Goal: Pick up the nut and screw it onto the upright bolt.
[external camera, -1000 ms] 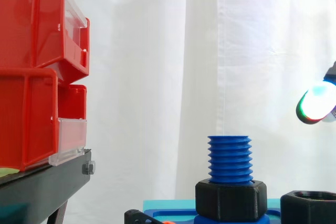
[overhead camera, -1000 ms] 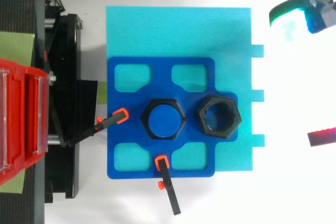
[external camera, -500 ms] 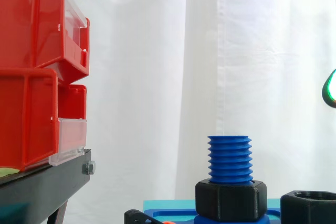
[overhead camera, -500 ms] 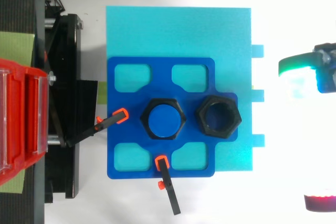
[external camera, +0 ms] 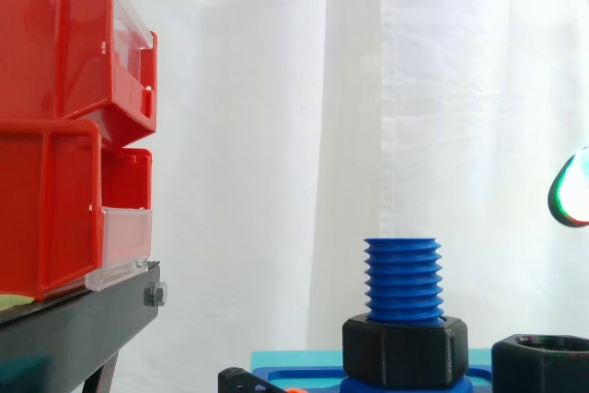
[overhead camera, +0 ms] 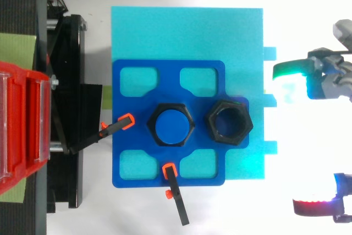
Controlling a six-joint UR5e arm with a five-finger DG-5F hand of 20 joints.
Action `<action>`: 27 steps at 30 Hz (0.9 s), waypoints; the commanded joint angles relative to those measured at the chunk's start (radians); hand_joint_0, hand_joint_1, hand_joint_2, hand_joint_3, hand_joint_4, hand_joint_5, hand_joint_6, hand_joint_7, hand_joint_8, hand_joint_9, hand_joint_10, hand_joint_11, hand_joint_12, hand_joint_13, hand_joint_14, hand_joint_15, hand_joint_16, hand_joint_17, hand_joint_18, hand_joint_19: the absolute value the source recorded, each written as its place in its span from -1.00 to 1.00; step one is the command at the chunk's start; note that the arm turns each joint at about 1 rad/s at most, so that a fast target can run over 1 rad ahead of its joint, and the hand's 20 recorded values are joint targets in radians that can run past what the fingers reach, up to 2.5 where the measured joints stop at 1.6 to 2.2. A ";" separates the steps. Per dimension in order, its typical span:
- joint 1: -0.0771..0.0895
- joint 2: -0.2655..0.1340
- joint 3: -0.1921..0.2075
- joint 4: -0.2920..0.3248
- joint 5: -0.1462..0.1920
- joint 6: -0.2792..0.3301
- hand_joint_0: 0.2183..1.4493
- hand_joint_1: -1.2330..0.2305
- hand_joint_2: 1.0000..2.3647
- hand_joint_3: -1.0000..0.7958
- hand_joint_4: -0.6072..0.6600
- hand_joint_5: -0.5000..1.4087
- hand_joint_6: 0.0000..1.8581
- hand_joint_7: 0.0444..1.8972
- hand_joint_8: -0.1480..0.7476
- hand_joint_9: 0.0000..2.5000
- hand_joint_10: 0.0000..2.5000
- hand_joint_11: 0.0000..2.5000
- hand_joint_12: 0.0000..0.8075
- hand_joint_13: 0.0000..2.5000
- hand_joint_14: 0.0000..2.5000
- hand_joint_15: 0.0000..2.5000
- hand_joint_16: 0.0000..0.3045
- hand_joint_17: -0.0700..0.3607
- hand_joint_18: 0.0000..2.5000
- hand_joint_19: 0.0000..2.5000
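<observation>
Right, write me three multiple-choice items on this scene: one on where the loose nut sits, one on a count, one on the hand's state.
1. Where does the loose nut lie?
A) on the red bins
B) on the blue plate, to the view's right of the bolt
C) on top of the bolt

2. How many black nuts are there?
A) one
B) two
C) three

3. The hand is:
A) open, clear of the loose nut
B) shut on the loose nut
C) pressing on the bolt

Answers:
1 B, it rests on the plate beside the bolt.
2 B, the loose nut plus the seated nut at the bolt's base.
3 A, its fingertips are spread wide, beyond the plate's right edge.
</observation>
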 commanded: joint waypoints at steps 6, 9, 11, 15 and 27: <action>-0.013 -0.071 0.036 0.023 -0.002 -0.008 -0.73 -0.38 -1.00 -0.44 0.29 -0.75 -0.46 -0.25 -0.03 -0.76 -1.00 -1.00 -0.16 -0.87 -1.00 -1.00 -0.73 -0.24 -1.00 -1.00; -0.024 -0.100 0.066 0.019 -0.002 -0.015 -0.73 -0.38 -1.00 -0.44 0.29 -0.75 -0.46 -0.24 -0.03 -0.76 -1.00 -1.00 -0.15 -0.87 -1.00 -1.00 -0.73 -0.24 -1.00 -1.00; -0.027 -0.110 0.069 0.023 -0.003 -0.015 -0.75 -0.40 -1.00 -0.44 0.28 -0.75 -0.46 -0.25 -0.03 -0.77 -1.00 -1.00 -0.14 -0.88 -1.00 -1.00 -0.72 -0.23 -1.00 -1.00; -0.033 -0.127 0.082 0.041 -0.003 -0.018 -0.79 -0.45 -1.00 -0.44 0.27 -0.76 -0.46 -0.25 -0.03 -0.81 -1.00 -1.00 -0.09 -0.91 -1.00 -1.00 -0.70 -0.19 -1.00 -1.00; -0.047 -0.132 0.083 0.089 -0.019 -0.056 -0.91 -0.40 -1.00 -0.44 0.18 -0.79 -0.46 -0.33 -0.06 -1.00 -1.00 -1.00 0.03 -1.00 -1.00 -1.00 -0.60 -0.05 -1.00 -1.00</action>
